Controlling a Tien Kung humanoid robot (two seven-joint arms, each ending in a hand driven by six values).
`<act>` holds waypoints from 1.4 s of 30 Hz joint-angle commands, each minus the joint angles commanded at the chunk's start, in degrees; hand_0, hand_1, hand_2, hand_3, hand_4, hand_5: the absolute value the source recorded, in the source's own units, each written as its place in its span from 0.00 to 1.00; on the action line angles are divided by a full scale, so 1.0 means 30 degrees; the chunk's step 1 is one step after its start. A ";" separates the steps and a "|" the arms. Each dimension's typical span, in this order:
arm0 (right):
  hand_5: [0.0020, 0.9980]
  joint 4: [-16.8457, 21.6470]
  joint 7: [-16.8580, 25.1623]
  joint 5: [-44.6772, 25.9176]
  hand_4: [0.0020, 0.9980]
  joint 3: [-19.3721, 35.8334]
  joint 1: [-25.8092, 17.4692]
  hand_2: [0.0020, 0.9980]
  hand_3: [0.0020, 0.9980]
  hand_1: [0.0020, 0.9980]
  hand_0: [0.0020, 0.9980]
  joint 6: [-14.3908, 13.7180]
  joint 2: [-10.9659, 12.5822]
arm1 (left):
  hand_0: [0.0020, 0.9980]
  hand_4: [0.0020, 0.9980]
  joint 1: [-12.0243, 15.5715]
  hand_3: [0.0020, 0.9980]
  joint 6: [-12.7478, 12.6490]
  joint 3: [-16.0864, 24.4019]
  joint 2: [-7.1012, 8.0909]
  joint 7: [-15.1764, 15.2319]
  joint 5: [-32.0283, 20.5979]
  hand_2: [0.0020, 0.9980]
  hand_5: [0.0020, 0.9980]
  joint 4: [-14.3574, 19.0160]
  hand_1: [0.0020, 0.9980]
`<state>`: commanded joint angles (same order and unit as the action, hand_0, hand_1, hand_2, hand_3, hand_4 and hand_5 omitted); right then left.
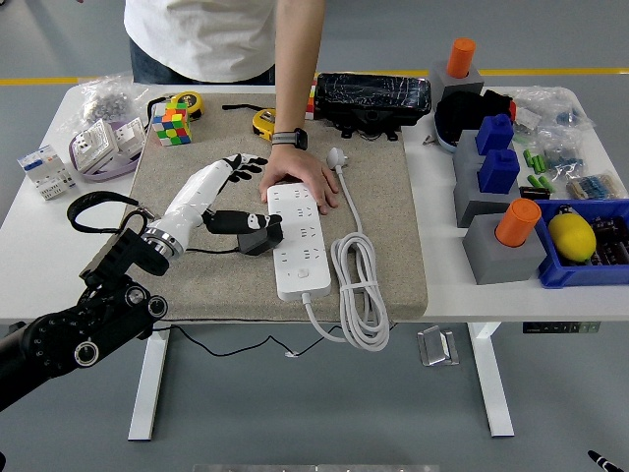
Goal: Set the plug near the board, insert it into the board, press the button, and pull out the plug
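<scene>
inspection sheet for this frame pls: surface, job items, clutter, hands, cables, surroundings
Surface: white table with a beige felt mat on it.
Job's things: white multi-socket power strip lies on the mat; black plug adapter sits at its left edge, whether inserted cannot be told.
Clutter: colourful puzzle cube, yellow tape measure, blue bin holding a yellow lemon, grey blocks with orange cylinders.
Grippers: left robot hand beside the adapter, fingers spread; right not in view.
Cables: white coiled cord right of the strip; thin black wire to the adapter.
Surroundings: person's hand rests on the strip's far end.
</scene>
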<state>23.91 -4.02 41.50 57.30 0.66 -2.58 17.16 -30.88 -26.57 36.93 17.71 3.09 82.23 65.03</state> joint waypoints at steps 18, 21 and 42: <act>0.59 0.0141 0.0016 0.0121 0.98 0.0086 0.0082 0.64 0.57 0.67 0.61 -0.0010 0.0091 | 0.79 0.82 0.3270 0.75 0.1534 0.0619 0.1557 -0.3556 0.1967 0.79 0.50 0.4107 0.81; 0.59 0.0124 0.0008 0.0100 0.98 -0.0010 0.0096 0.64 0.57 0.67 0.61 -0.0002 0.0102 | 0.81 0.80 0.3004 0.76 0.1762 0.0335 0.1489 -0.3652 0.1846 0.79 0.51 0.4072 0.82; 0.59 0.0141 -0.0002 0.0070 0.98 0.0059 -0.0036 0.64 0.57 0.67 0.61 0.0006 0.0132 | 0.80 0.79 0.1674 0.76 0.2418 -0.0583 0.0588 -0.3863 0.1099 0.79 0.53 0.3605 0.82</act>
<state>24.34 -4.03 41.71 57.48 0.55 -2.56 17.56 -25.86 -19.31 35.18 19.47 -8.50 85.53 75.84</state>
